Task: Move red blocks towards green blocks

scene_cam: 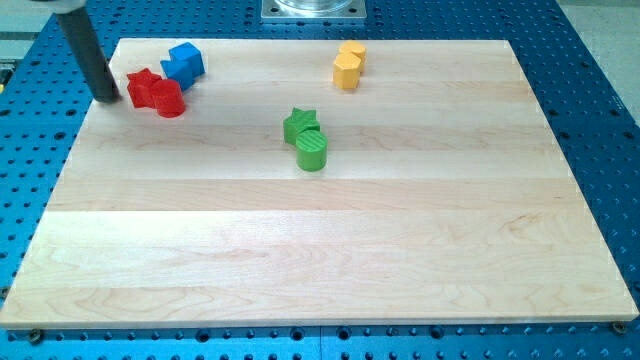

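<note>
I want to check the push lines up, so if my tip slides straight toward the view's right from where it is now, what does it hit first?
Most likely the red star block, just right of my tip, with the red cylinder touching it beyond. The green blocks sit farther right and lower, though depth is hard to judge.

The surface (320,250) is a pale wooden board made of long planks, and it lies on a blue perforated base (600,120). Near the view's top left corner of the surface stand a red star-shaped block (143,88) and a red round block (169,99), touching each other. Just beside them, toward the view's top right, is a blue cube-like block (184,62). Near the middle of the surface a green star-shaped block (301,125) touches a green cylinder block (312,152) below it. Two yellow blocks (348,66), pressed together, stand near the view's top edge, well apart from the green ones.

My tip (108,98) rests on the surface just left of the red star-shaped block.
</note>
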Tool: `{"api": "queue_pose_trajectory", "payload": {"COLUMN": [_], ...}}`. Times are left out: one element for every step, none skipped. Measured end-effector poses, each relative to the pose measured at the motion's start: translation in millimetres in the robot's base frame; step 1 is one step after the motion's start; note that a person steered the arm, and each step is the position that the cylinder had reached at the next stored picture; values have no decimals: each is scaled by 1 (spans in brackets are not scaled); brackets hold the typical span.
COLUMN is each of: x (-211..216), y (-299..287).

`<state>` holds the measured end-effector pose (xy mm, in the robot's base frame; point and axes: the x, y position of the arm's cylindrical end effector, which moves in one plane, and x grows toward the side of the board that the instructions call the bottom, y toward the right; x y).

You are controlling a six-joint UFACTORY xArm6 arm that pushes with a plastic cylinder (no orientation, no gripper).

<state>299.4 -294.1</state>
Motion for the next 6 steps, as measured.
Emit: {"api": "queue_pose_trajectory", "payload": {"x": [-28,-2,45,81,108,130], "y": [26,51,75,102,127,144]}}
